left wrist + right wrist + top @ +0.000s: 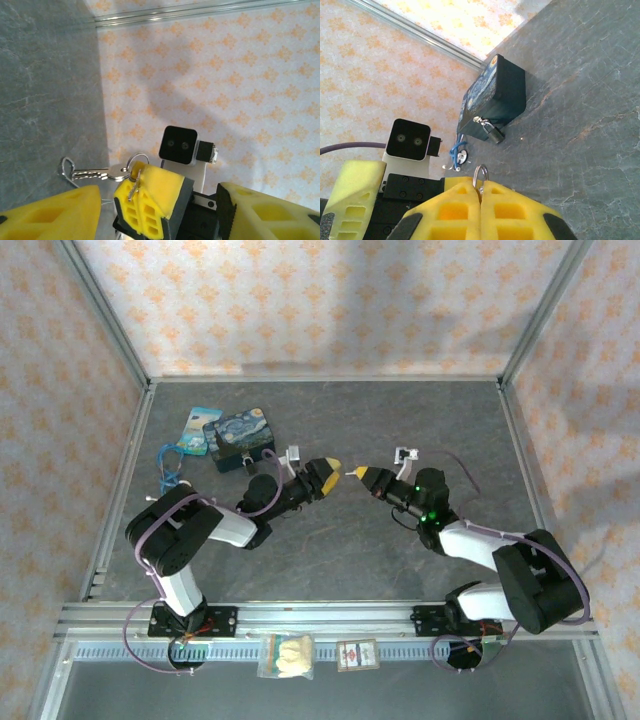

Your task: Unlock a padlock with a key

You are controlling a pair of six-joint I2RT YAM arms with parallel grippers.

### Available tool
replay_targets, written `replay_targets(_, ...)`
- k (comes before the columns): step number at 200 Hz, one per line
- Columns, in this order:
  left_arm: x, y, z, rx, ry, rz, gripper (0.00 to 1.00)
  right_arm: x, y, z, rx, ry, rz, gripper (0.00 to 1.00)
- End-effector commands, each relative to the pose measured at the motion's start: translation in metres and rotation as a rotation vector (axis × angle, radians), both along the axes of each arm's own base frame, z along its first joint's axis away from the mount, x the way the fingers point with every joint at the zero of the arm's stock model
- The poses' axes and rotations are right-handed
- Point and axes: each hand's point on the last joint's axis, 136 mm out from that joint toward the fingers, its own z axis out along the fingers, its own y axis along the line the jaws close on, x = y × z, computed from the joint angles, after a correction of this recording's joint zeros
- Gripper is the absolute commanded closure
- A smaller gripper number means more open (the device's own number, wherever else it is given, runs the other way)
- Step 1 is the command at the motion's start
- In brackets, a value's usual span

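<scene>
While our right hand (pixel 481 192) clamps the key (pixel 92 174) by its ring, our left hand (pixel 328 468) gapes wide opposite. Beyond, the right wrist view shows the padlock (pixel 493 133) fronting the blue tin (pixel 502 92), open desk (pixel 580 100) alongside.

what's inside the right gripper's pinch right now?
A thin key ring sticks out of the shut right gripper. In the left wrist view, the key hangs off that ring sideways. The pinched stretch of ring is hidden by the yellow pads.
</scene>
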Motion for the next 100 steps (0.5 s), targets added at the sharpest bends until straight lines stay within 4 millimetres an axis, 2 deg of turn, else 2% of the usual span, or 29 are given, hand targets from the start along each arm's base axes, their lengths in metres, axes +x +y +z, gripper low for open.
replay_targets(1,0.005,-0.004,0.028,-0.095,-0.06,0.012,0.43,0.008,0.001,0.019,0.008,-0.094,-0.027,1.0)
replay_targets(66,0.01,-0.02,0.022,-0.075,-0.053,-0.019,0.54,0.006,0.008,0.023,0.023,-0.101,-0.011,1.0)
replay_targets(100,0.011,-0.022,0.015,-0.047,-0.043,-0.021,0.57,0.006,0.01,0.024,0.026,-0.099,-0.008,1.0)
